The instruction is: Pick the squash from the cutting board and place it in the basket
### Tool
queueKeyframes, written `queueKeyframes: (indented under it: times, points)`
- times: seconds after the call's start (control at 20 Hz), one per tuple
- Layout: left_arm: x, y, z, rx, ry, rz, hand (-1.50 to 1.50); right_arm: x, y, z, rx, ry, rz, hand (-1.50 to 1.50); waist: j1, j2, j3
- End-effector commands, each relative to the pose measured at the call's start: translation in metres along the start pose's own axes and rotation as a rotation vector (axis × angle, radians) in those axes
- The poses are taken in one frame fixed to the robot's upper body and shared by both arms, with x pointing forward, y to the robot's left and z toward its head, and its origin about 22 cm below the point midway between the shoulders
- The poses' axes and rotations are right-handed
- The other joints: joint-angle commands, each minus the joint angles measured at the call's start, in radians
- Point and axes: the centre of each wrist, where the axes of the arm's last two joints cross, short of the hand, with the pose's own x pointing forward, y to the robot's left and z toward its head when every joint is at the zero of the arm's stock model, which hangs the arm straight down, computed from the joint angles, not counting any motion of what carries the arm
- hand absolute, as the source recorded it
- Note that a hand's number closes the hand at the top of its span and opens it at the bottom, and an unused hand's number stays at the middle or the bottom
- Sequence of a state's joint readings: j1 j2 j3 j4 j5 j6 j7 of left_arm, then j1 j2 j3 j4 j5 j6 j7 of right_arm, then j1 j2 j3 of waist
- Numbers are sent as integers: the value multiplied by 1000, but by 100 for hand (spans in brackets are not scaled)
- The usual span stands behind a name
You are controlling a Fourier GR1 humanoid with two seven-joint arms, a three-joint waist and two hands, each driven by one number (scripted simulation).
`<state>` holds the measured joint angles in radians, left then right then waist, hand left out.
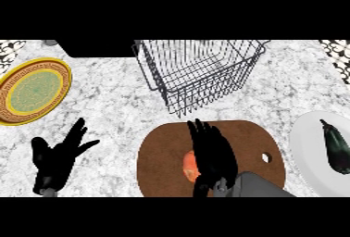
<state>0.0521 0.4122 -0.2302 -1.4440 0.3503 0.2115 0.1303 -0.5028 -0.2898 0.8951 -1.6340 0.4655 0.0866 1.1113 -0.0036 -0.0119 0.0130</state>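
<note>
Head view, looking steeply down. The right hand [210, 152] lies over the middle of the round brown cutting board [249, 139], fingers stretched forward and pointing toward the far side of the bench [109, 106]. The orange squash [189, 167] sits on the board directly beneath this hand; only its left edge shows beside the palm, and whether the fingers or thumb close round it cannot be told, since the hand hides most of it. The grey right forearm enters from the lower edge. The left hand [56, 155] rests at lower left, open, fingers spread and upward, holding nothing, on or just above the bare stone.

The bench is white and grey marbled stone. A dark rectangular object [96, 47] occupies the far edge, left of centre.

The wire basket [153, 76] stands just beyond the board, at the far centre, black mesh, tilted in view; nothing shows inside it. A gold-rimmed plate [34, 90] with a green centre lies at far left. A white plate [308, 148] at the right edge carries a dark eggplant [336, 147]
</note>
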Motion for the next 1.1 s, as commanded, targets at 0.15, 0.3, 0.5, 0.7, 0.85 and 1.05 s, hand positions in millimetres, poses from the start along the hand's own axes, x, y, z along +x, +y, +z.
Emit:
queueKeyframes:
  times: [0.15, 0.3, 0.5, 0.7, 0.85, 1.05]
  points:
    - [-33, 6, 6, 7, 185, -20, 0, -8, 12, -2, 2, 107, 14, -150, -3, 12, -14]
    - [-32, -20, 5, 9, 183, -45, 0, 7, 27, -6, -8, 68, 55, 150, 1, 14, -13]
    - [-20, -1, 4, 18, 178, -24, 0, -6, 15, -17, -67, 41, 152, 150, 7, 13, -13]
    - [-40, -8, 17, 2, 177, -45, 0, 8, 44, -3, -72, 28, 173, 150, 6, 12, -13]
    - [-27, -8, -2, 30, 179, -47, 0, 8, 15, -8, -78, 14, 174, 150, -2, 13, -14]
    - [-32, 2, 2, 18, 186, -40, 0, 67, 53, 30, -51, -271, 301, 150, 16, 15, -15]
